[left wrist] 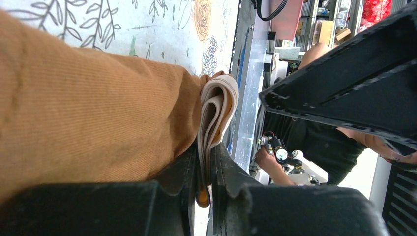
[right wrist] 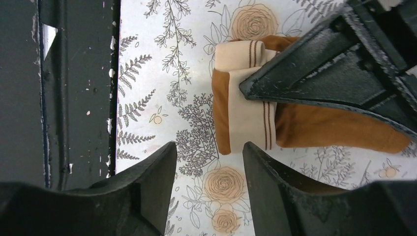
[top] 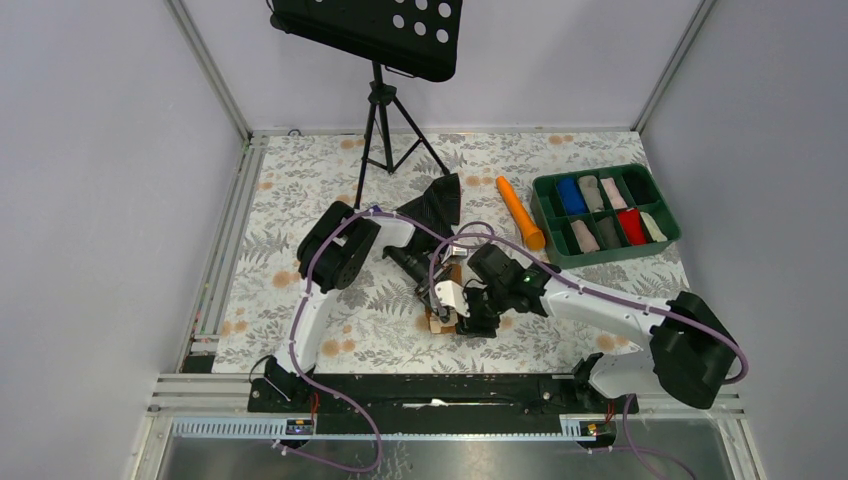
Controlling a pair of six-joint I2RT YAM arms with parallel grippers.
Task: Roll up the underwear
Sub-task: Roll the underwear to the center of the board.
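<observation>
Left end effector (left wrist: 204,169) is clamping the underwear (left wrist: 88,113) by its waistband (left wrist: 216,113). Right end effector (right wrist: 209,157) is hovering open, empty; underwear just ahead, long axis crosswise to its reach.

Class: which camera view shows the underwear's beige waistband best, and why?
Right wrist: the waistband lies face-on, stripes visible. Left wrist shows only its folded edge between the left gripper's fingers; top external shows a mostly hidden patch.

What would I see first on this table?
In the middle of the table, the left gripper pinches the brown underwear by its folded beige waistband, the right gripper open beside it. To the far right sit an orange cylinder and a green tray of colourful rolls.
</observation>
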